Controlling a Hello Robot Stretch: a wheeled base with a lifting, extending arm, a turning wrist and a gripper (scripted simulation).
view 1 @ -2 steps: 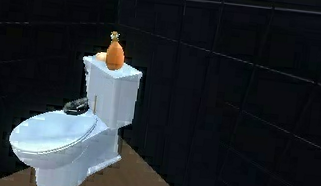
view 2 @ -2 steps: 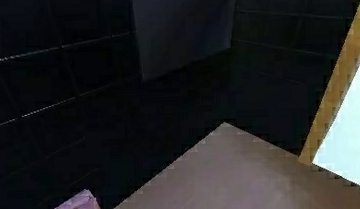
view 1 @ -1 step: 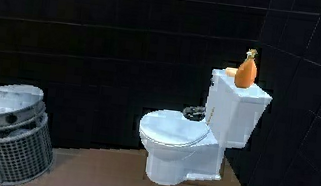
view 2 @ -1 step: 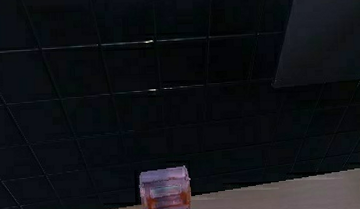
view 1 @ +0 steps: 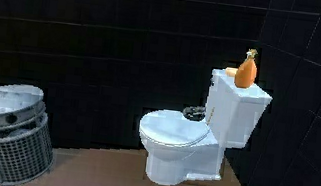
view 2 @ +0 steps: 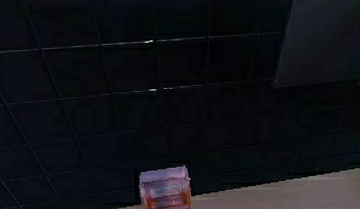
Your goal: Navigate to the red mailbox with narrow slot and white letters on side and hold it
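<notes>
Room: I see a bathroom with black tiled walls (view 1: 91,63) and a brown floor (view 1: 108,181).
Forward view, centre right: a white toilet (view 1: 178,138) stands against the wall, and an orange bottle (view 1: 246,69) stands on its tank.
Forward view, lower left: a wire bin (view 1: 11,134) stands on the floor, well apart from the toilet.
Arm side view, bottom middle: my own arm with its gripper shows before the tiled wall. Its top is pale lilac and its body is reddish with some blue.
Task thing: I cannot tell if the red mailbox is in either view; any slot or letters would be too small to tell.
Gripper: I cannot tell if its fingers are released or grasping something.
Done so far: in my judgement the mailbox is not found yet, because neither view shows it for certain.
Left to do: probably to search for the red mailbox, drive to it, reach out and take hold of it.
</notes>
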